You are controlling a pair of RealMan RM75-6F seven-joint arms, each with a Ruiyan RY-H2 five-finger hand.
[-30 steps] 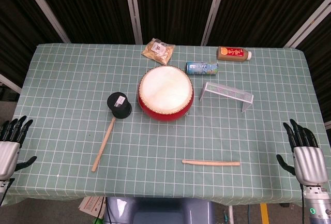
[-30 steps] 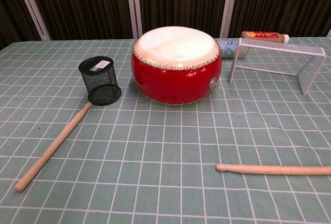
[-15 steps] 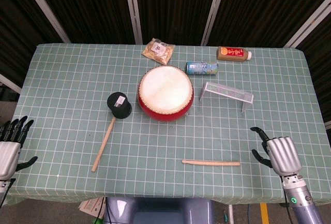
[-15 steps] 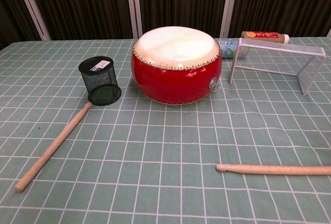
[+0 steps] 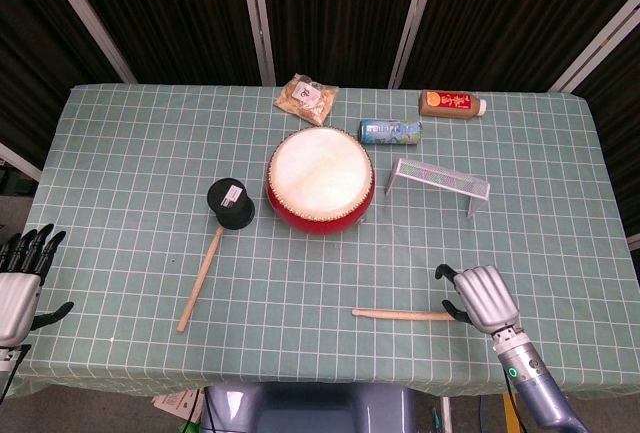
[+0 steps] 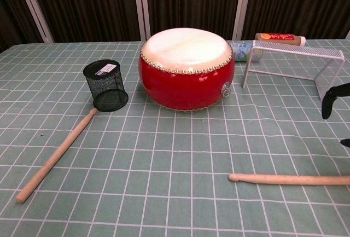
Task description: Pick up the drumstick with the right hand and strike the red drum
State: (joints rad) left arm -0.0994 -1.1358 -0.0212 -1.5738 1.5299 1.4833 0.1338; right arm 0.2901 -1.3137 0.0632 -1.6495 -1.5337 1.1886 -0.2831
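Right hand (image 5: 485,296) hovers partly closed over the drumstick (image 5: 400,314); mesh cup (image 6: 106,85) holds nothing visible.

We see a counter (image 5: 120,153) covered in a pale green cloth with a white grid. A round red drum with a cream skin (image 5: 320,180) sits near its middle, with a black mesh cup (image 5: 231,203) just left of it. One wooden drumstick (image 5: 201,278) lies slanted below the cup; another wooden drumstick (image 5: 400,314) lies flat near the front edge. A white wire rack (image 5: 438,182) stands right of the drum. Along the far side lie a snack packet (image 5: 306,98), a blue-green can (image 5: 390,132) and a brown bottle (image 5: 452,103).
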